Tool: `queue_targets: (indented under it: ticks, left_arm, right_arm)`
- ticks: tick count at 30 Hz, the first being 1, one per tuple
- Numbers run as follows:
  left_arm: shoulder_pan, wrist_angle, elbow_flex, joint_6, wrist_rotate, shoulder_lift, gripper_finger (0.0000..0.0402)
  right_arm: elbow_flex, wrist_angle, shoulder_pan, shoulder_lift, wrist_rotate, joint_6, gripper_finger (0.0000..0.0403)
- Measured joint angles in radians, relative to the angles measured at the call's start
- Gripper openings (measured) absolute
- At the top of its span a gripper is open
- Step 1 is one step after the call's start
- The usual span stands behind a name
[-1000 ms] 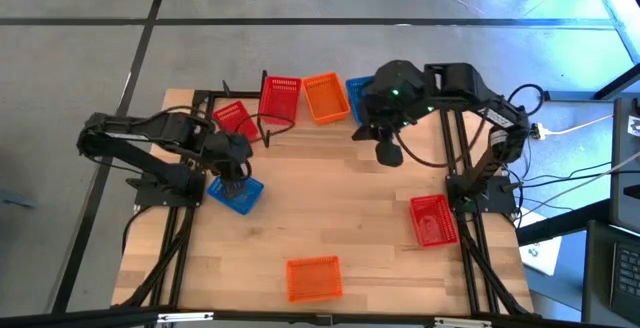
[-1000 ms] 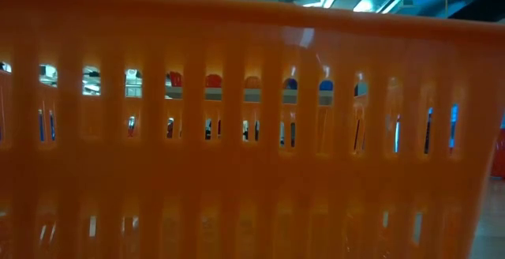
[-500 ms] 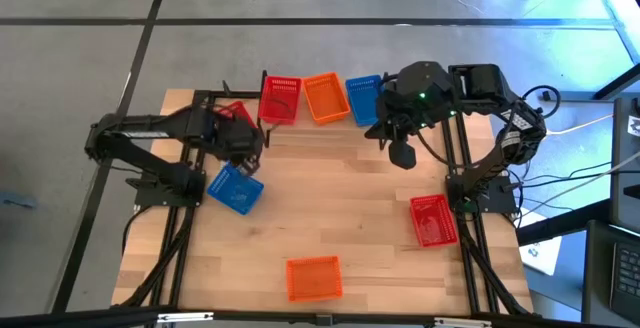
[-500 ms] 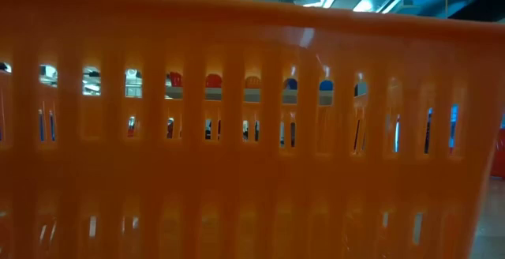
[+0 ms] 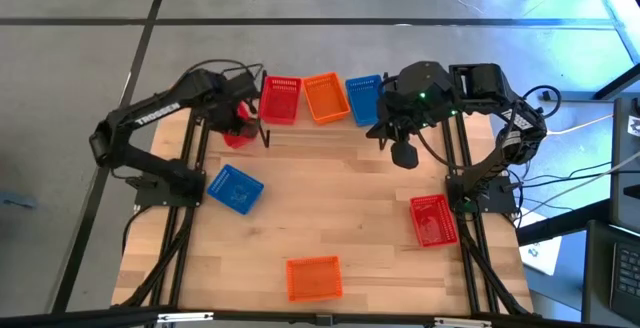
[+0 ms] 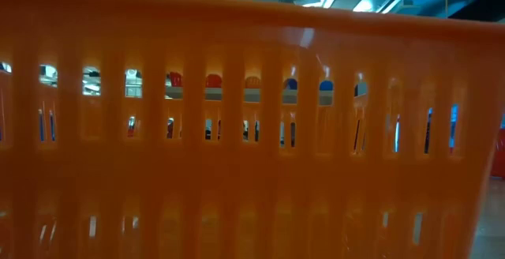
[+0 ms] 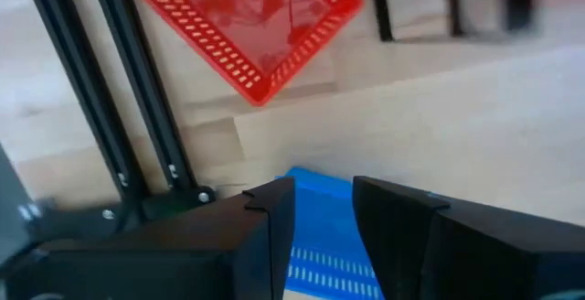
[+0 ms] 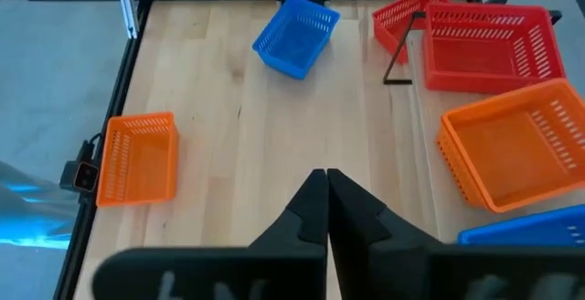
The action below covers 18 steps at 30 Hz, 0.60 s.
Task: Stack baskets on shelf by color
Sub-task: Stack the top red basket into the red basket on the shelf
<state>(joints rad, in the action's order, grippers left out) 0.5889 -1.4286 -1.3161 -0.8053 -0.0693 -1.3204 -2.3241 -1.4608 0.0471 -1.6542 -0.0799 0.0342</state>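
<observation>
High view: on the table (image 5: pixel 330 208), the shelf (image 5: pixel 300 128) at the far edge carries red (image 5: pixel 281 99), orange (image 5: pixel 325 98) and blue (image 5: pixel 364 96) baskets. Left gripper (image 5: pixel 243 108) hovers over the far-left red basket (image 5: pixel 235 126), jaws apart, empty. Right gripper (image 5: pixel 404 154) hangs near the blue one, jaws together.

Wooden tabletop (image 5: pixel 330 208) on grey floor (image 5: pixel 80 68); cables (image 5: pixel 575 183) beside it.

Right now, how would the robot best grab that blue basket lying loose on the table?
Pinch one rim wall of the blue basket from straight above. It sits upright, mouth open, with thin perforated walls. The left hand, open, is the nearer one.
</observation>
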Motion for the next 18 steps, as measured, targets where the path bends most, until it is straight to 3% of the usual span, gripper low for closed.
queue_targets:
  ticks: [6, 12, 15, 18]
  left_arm:
    - [0.144, 0.085, 0.111, 0.004, 0.088, -0.041, 0.0103]
    - [0.192, 0.222, 0.231, 0.079, 0.146, -0.049, 0.0103]
    - [0.191, 0.270, 0.263, 0.162, 0.111, -0.049, 0.0103]
    - [0.192, 0.293, 0.270, 0.128, 0.044, -0.047, 0.0103]
  right_arm:
    - [0.000, -0.025, 0.000, 0.000, -0.017, 0.027, 0.0000]
    - [0.000, -0.025, 0.000, 0.000, -0.052, 0.055, 0.0000]
    - [0.000, -0.025, 0.002, 0.000, -0.053, 0.057, 0.0000]
    - [0.000, -0.025, 0.002, 0.000, -0.052, 0.066, 0.0000]
